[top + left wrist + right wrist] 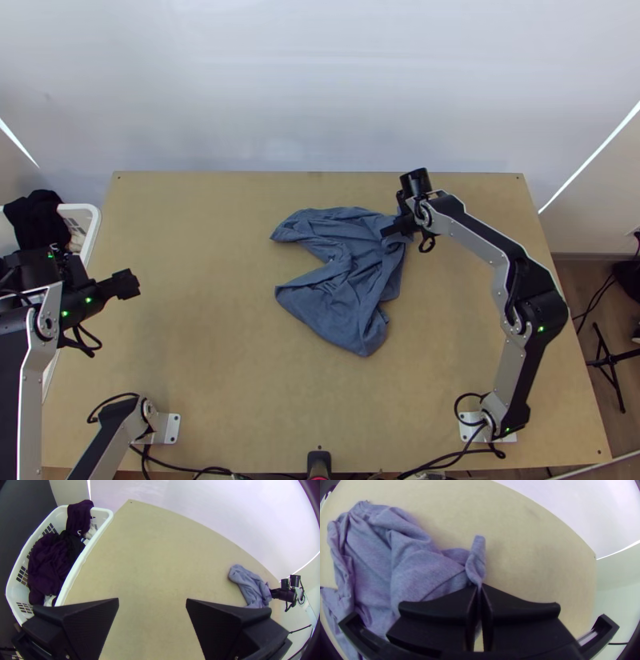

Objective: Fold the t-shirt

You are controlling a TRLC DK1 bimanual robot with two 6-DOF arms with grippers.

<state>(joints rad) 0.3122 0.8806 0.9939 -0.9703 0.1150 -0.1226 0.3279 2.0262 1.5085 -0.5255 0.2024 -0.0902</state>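
Your right end effector (480,588) pinches the bunched shirt (352,288); spread it gently before folding. Your left end effector (152,600) is open.

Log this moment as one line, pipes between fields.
task: fold t-shirt | state: rumpled on table, not folded | right gripper: shut on a pinch of it | left gripper: open, empty, near laundry basket

From high, looks steeply down on the table (200,240); shares central cloth (352,276), distant from left wrist, close from right.
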